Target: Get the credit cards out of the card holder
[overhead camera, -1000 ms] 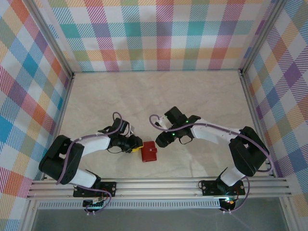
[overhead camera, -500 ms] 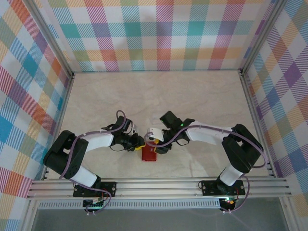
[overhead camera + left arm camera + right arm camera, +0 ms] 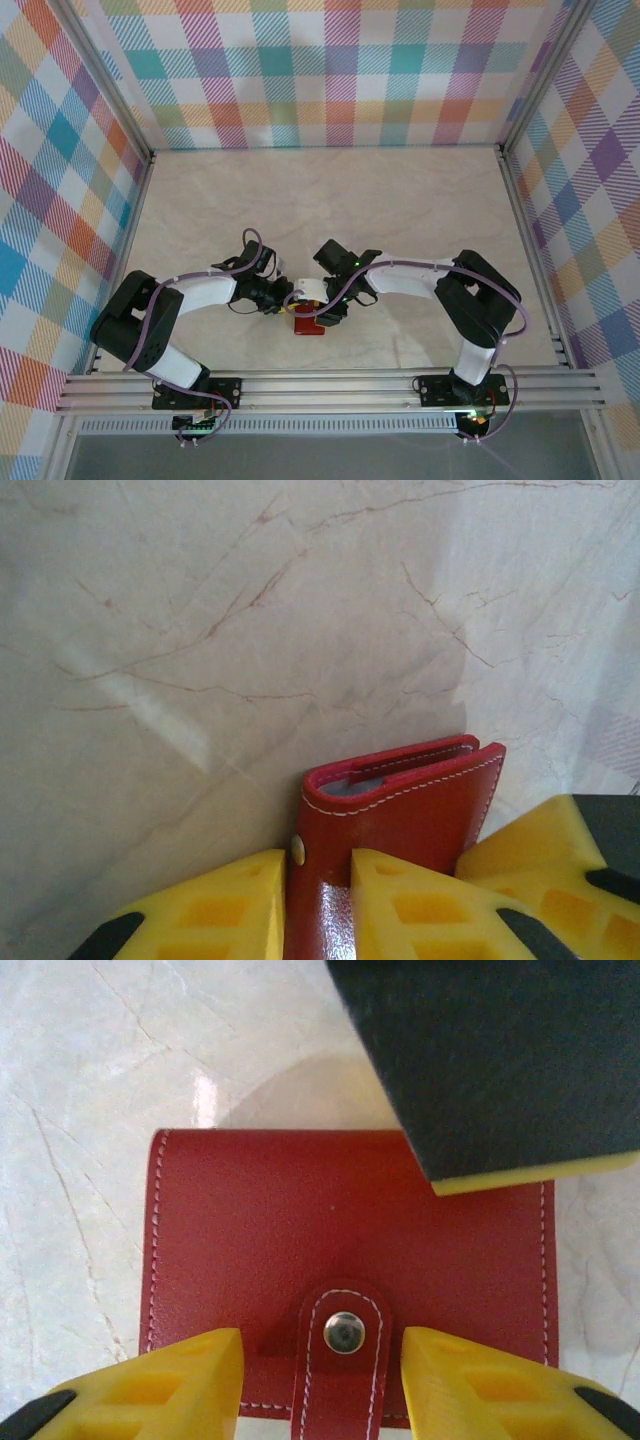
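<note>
The red card holder (image 3: 308, 326) lies closed on the marble table between both arms. In the left wrist view my left gripper (image 3: 318, 900) is shut on one edge of the card holder (image 3: 410, 810), red leather filling the gap between its yellow fingers. A slit of grey lining (image 3: 350, 785) shows at the fold. My right gripper (image 3: 320, 1370) hangs low over the card holder (image 3: 270, 1220), open, one finger on each side of the snap tab (image 3: 345, 1355) with a gap on both sides. The credit cards are hidden inside. From above, left gripper (image 3: 287, 303) and right gripper (image 3: 318, 312) nearly touch.
A black and yellow finger (image 3: 500, 1060) of the left gripper covers the holder's far right corner in the right wrist view. Plaid walls and metal rails (image 3: 330, 385) enclose the table (image 3: 330, 210), with bare marble behind the arms.
The right gripper has swung left and down from beside the holder to directly over it. The left gripper stayed at the holder's left edge and has only just closed on it.
</note>
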Available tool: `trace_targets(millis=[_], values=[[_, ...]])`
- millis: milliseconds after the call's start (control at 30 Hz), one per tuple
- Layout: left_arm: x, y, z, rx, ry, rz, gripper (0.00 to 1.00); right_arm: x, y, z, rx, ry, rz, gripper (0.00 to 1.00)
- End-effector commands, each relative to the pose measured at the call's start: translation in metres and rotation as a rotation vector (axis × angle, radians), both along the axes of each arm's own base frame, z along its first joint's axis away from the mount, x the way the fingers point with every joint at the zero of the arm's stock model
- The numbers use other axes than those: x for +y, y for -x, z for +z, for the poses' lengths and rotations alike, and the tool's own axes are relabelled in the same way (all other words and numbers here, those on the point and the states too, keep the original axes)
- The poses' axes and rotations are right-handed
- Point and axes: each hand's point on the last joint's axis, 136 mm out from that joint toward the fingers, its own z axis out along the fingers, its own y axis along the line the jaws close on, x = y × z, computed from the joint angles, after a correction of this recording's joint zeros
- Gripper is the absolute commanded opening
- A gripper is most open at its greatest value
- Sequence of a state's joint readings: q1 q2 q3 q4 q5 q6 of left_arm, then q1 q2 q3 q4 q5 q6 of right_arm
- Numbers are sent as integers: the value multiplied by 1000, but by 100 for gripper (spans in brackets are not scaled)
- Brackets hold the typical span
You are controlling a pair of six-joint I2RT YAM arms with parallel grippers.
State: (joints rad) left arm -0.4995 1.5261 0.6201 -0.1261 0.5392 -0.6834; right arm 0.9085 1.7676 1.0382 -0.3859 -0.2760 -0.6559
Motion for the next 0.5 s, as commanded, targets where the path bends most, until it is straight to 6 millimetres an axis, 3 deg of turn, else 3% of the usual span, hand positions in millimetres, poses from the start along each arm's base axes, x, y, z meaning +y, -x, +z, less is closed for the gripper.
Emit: trace_targets(millis=[0,200,467], values=[[6,13,-11,44,-61,-26,23,-1,-3,-7,-21,48,9,46],[9,16,-16,62,-84,-27,23,-3,-8,-16,-51,95,-4,40],[21,27,-28,107,-173,-49,23,3,-14,-10,-97,48,-42,21]])
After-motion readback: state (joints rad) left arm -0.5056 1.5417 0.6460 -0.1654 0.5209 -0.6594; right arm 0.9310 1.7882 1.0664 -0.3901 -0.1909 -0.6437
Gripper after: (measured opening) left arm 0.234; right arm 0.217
